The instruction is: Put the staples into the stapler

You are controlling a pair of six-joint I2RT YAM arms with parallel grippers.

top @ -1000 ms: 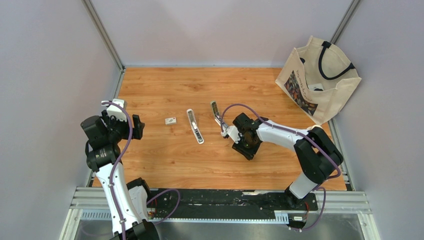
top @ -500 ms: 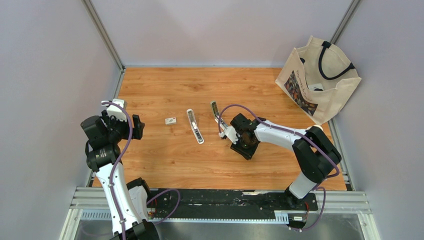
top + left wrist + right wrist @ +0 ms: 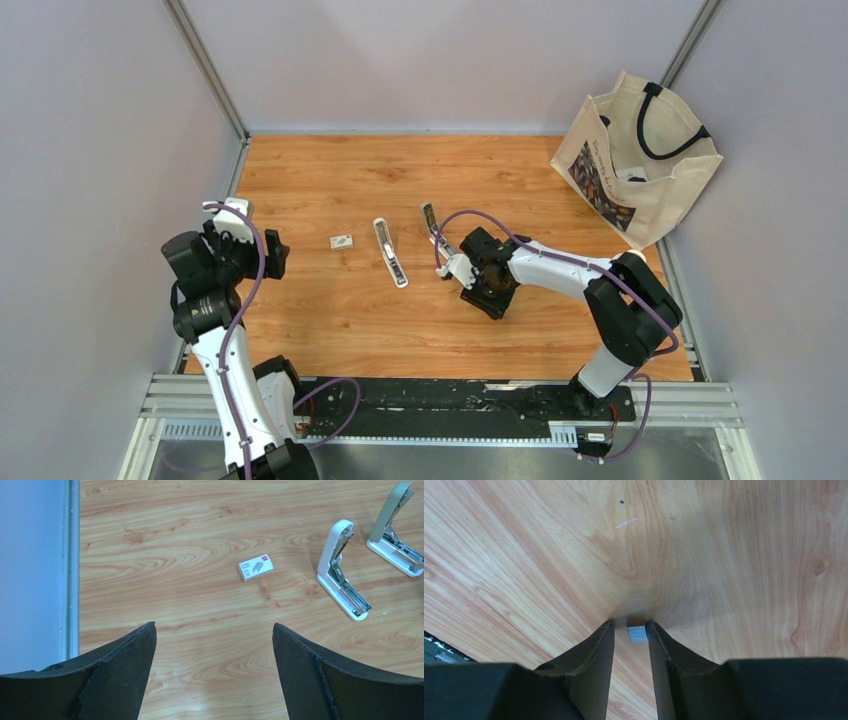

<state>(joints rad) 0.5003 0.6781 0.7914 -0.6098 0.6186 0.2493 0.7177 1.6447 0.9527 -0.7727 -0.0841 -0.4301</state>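
The staples (image 3: 637, 633), a tiny grey strip, lie on the wooden table between my right gripper's fingertips. My right gripper (image 3: 630, 629) points down at the table (image 3: 488, 292), its fingers narrowly apart; the strip touches the right finger, with a gap to the left one. A white stapler (image 3: 390, 253) lies opened to the gripper's left, and a green stapler (image 3: 431, 222) lies opened just behind it. Both also show in the left wrist view, white (image 3: 342, 575) and green (image 3: 395, 530). My left gripper (image 3: 214, 630) is wide open and empty, held above the table's left side (image 3: 275, 253).
A small white staple box (image 3: 342, 240) lies left of the white stapler and also shows in the left wrist view (image 3: 256, 567). A cream tote bag (image 3: 640, 160) stands at the back right corner. Metal frame rails (image 3: 240, 150) border the table.
My right gripper has shifted slightly to the left, low over the table. The left arm and both staplers have not moved.
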